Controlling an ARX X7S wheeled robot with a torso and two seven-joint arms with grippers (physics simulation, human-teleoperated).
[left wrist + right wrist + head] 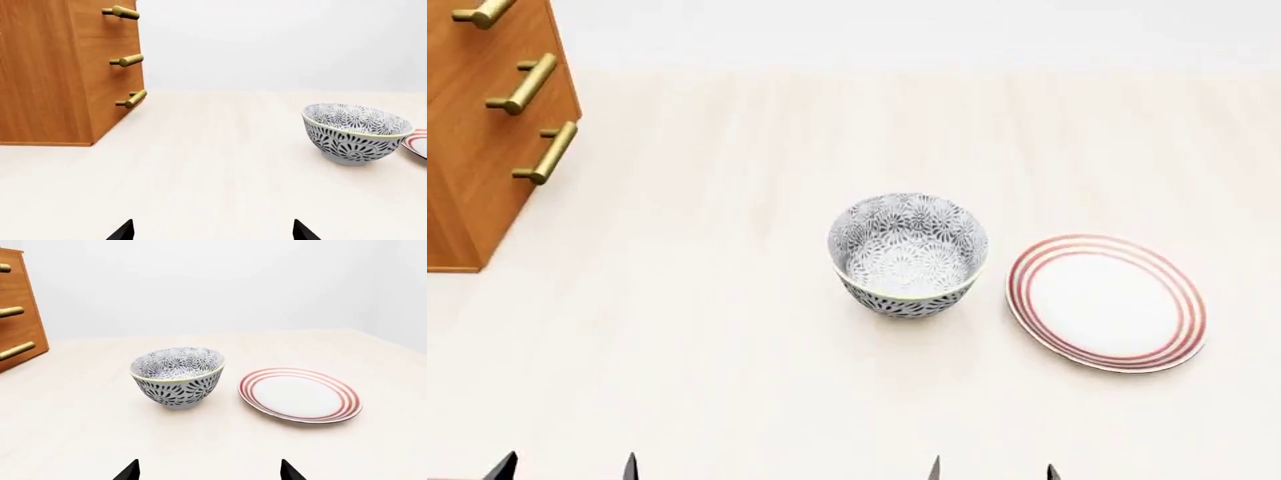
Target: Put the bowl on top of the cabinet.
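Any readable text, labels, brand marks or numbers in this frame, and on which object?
None can be read in any view.
The bowl carries only a grey-black floral pattern, no lettering.
The plate has only red rings.
The cabinet shows plain wood and brass handles, no label.
The tabletop is unmarked.

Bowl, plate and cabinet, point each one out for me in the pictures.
bowl (pixel 908 262), head view, on its patterned inside.
plate (pixel 1105 303), head view, on its white middle.
cabinet (pixel 40 75), left wrist view, on its plain side panel.
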